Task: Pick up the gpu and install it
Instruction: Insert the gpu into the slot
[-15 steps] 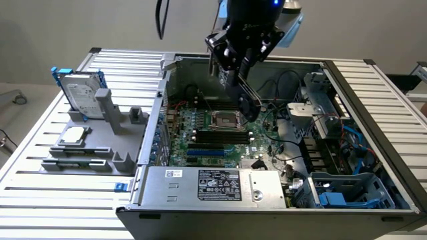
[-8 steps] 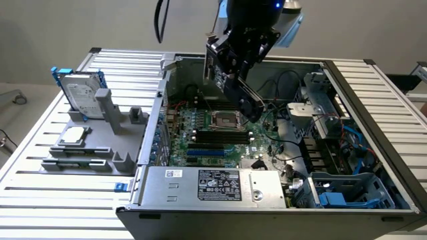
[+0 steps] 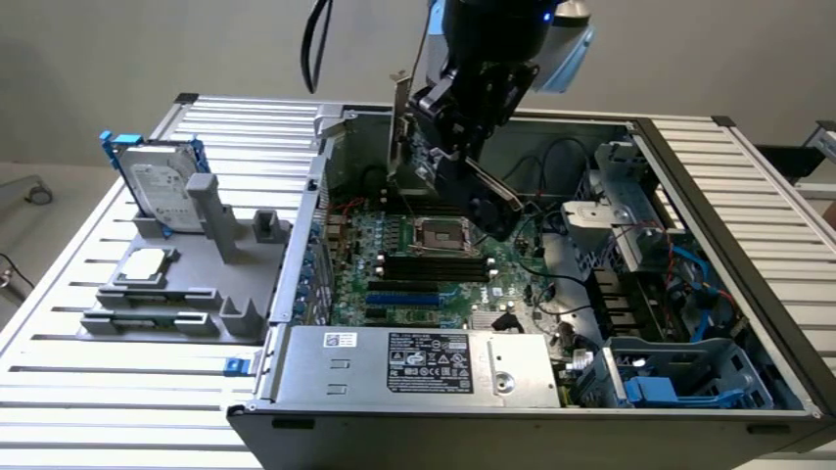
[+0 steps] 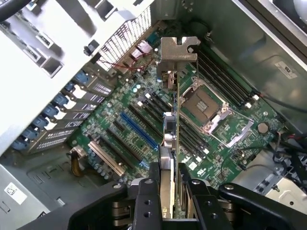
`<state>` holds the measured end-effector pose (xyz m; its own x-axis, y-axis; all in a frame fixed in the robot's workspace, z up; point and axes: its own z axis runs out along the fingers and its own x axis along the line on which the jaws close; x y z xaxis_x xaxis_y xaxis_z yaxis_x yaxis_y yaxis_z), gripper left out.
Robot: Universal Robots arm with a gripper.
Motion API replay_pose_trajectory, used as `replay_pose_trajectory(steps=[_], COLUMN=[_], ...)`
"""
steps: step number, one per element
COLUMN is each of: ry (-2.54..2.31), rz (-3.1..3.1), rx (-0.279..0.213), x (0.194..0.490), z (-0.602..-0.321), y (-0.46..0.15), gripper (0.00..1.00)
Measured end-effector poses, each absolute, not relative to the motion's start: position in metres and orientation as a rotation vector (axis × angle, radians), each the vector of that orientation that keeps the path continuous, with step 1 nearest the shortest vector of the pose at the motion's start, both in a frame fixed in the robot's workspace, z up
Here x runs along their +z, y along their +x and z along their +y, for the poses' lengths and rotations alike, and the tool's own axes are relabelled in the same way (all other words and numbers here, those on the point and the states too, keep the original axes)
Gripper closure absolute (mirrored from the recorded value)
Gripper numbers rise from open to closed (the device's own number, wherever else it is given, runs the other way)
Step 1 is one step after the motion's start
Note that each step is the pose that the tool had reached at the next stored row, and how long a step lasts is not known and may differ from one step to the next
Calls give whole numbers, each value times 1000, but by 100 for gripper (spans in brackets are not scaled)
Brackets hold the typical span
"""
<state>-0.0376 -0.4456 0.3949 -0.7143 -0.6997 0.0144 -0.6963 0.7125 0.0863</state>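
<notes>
Blk arm [image 3: 490,29] w/ blk cable [image 3: 313,44], screwed jaws

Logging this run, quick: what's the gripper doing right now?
Gripper: shut on the gpu, held over the motherboard in the open case.

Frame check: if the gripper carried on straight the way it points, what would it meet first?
The gpu held in the gripper would touch first, most likely landing on the motherboard between the blue slot and the CPU socket; depth is unclear.

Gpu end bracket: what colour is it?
The end bracket of the gpu is plain silver; best in the wrist view.
</notes>
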Motion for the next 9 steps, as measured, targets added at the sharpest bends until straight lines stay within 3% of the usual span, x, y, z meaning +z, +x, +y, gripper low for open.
replay_pose_trajectory(steps=[9], ry=[1397], rz=[-2754], rx=[-109], x=[389], z=[-446], y=[-38], gripper=[74])
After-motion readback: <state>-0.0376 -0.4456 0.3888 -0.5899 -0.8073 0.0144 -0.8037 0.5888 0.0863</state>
